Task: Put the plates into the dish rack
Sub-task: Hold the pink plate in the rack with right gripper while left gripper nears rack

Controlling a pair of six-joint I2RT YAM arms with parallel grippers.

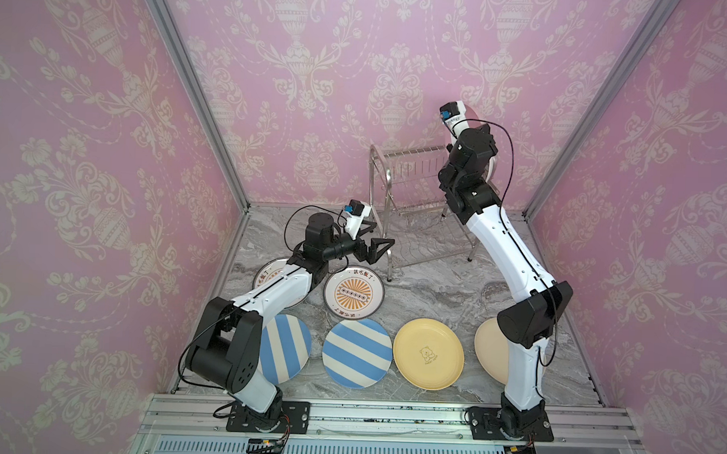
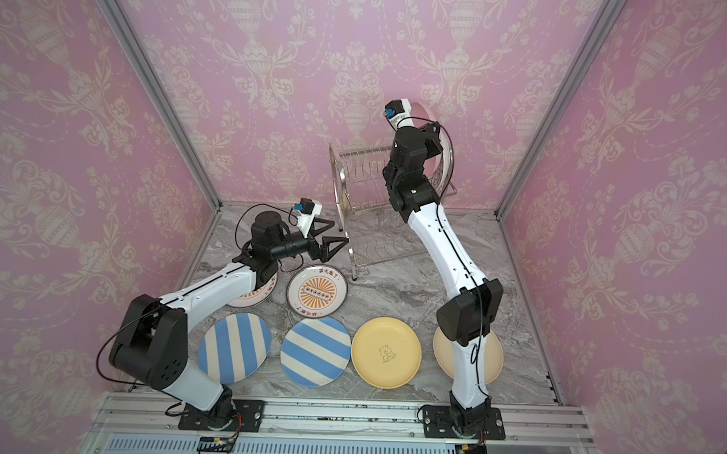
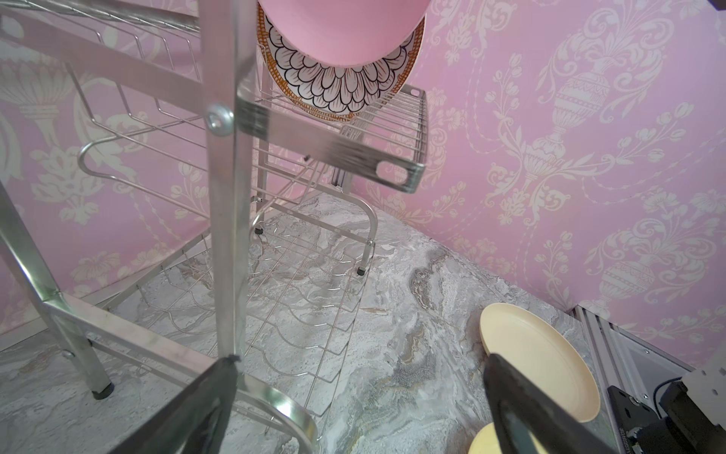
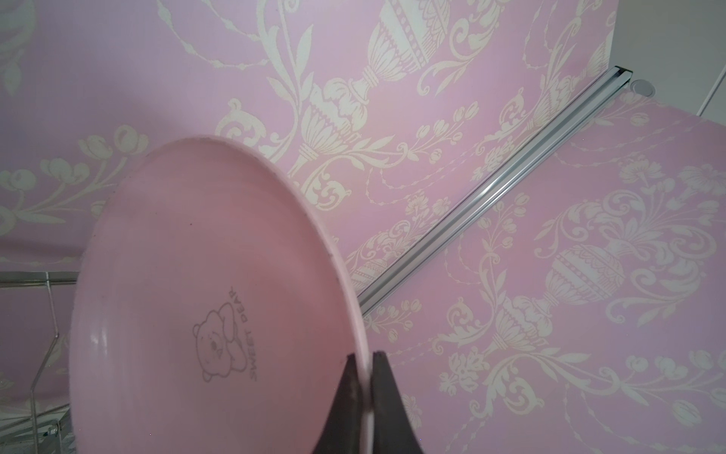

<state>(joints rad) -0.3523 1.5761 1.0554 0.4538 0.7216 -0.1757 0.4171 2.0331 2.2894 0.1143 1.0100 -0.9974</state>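
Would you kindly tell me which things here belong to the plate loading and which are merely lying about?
Job: rack; pink plate in right gripper; patterned plate racked; striped plates; sunburst plates; yellow plate; beige plate.
Not job: table; wallpaper; rail.

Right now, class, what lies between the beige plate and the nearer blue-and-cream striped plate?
The yellow plate, with a small bear print, lies flat between the beige plate and that blue-and-cream striped plate. Both top views show it.
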